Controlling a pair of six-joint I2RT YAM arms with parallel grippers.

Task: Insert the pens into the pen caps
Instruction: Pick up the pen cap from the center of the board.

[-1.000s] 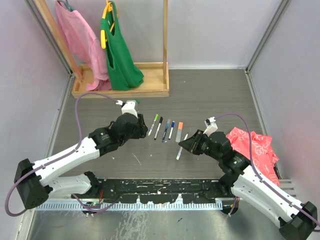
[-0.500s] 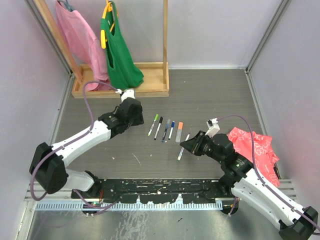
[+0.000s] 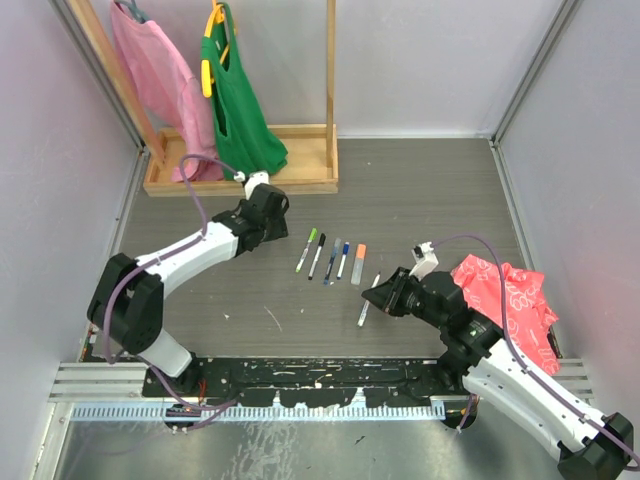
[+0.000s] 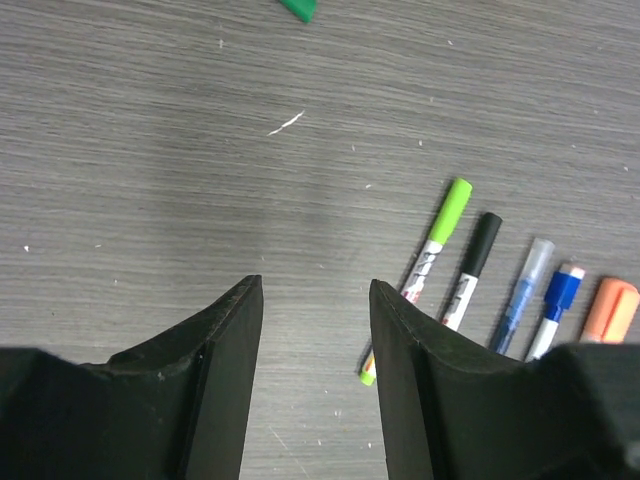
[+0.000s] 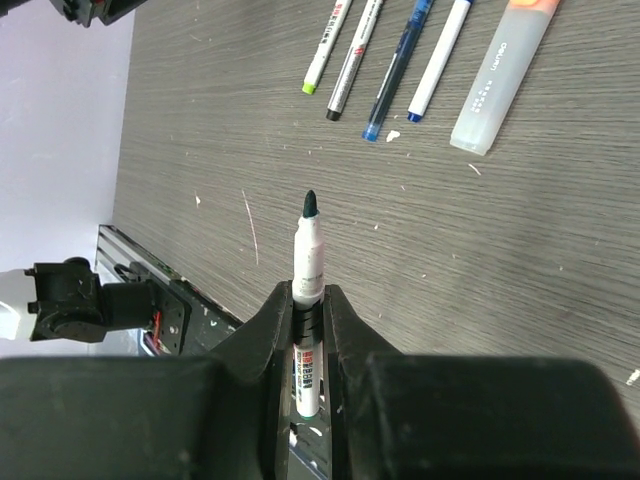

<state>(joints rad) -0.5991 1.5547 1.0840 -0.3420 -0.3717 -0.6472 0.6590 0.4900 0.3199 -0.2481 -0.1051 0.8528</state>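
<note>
Our right fingers [image 5: 272, 322] are clamped tight on a pen [image 5: 308, 275], gripping its barrel so that the bare dark tip sticks out ahead of them over the table [image 5: 560, 260]. The tip is clear of the table. Our left fingers [image 4: 225, 370] stand partly apart with nothing between them and touch nothing, poised above bare table just left of the row. That row is five pens lying side by side near the middle of the table, a little beyond the right fingers. There is a light green one [image 4: 437, 245], a black one [image 4: 474, 262], one with a clear cap [image 4: 523, 295], a blue one [image 4: 556, 305] and a fat orange one [image 4: 608, 308]. All five look to have their caps on, so we judge most of the task done, with only the pen in our right fingers left to cap. We see a loose cap for it in the left wrist view. The green cap [image 4: 297, 8] shows at the far edge of the left wrist view, beyond the left fingers. Getting the left fingers onto that cap looks like what is left.
</note>
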